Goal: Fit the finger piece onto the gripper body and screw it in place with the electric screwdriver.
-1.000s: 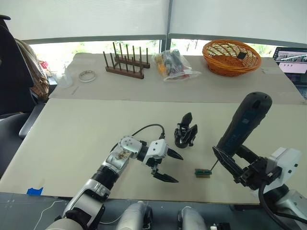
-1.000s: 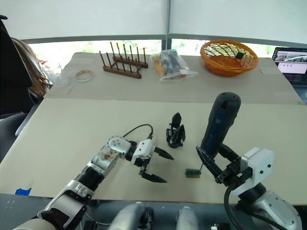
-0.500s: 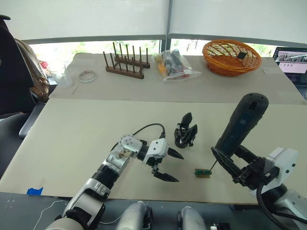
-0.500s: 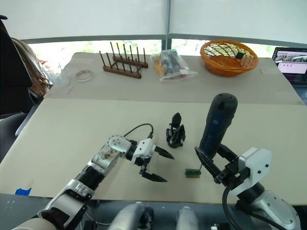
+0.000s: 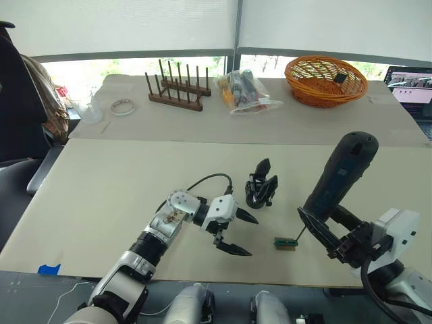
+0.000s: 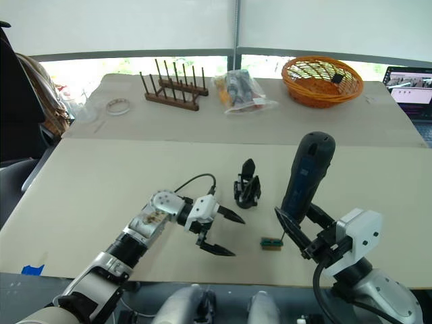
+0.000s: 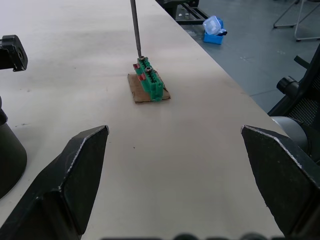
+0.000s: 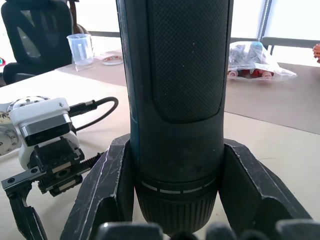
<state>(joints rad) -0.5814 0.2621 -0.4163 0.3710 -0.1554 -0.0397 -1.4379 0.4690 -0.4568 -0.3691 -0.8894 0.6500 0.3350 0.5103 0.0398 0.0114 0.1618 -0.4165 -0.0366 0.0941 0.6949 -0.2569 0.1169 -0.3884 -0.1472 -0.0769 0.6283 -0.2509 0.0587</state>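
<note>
The gripper body [image 5: 260, 192] stands on the beige table [image 5: 135, 182] near the middle, with the finger piece [image 5: 262, 166] rising from it as a black pointed blade. My left gripper [image 5: 252, 237] hovers open just in front and to the left of it, nothing between its fingers. My right gripper [image 5: 333, 231] is shut on the electric screwdriver [image 5: 341, 172], which stands tilted. Its thin bit [image 7: 135, 27] touches a small green-and-black block [image 5: 286, 242] on the table, right of the gripper body. In the right wrist view both fingers [image 8: 107, 192] clasp the dark barrel [image 8: 175, 100].
On the far table stand a wooden peg rack [image 5: 175, 89], a plastic bag of items [image 5: 246, 92], a wicker basket [image 5: 326, 79], a tape roll [image 5: 123, 106] and a plastic cup [image 5: 91, 112]. A laptop [image 5: 412, 84] is at far right. Blue tape [image 5: 48, 269] marks the near-left edge.
The screwdriver's top has leaned very slightly to the left, with its bit still on the green block. The left arm has not moved.
</note>
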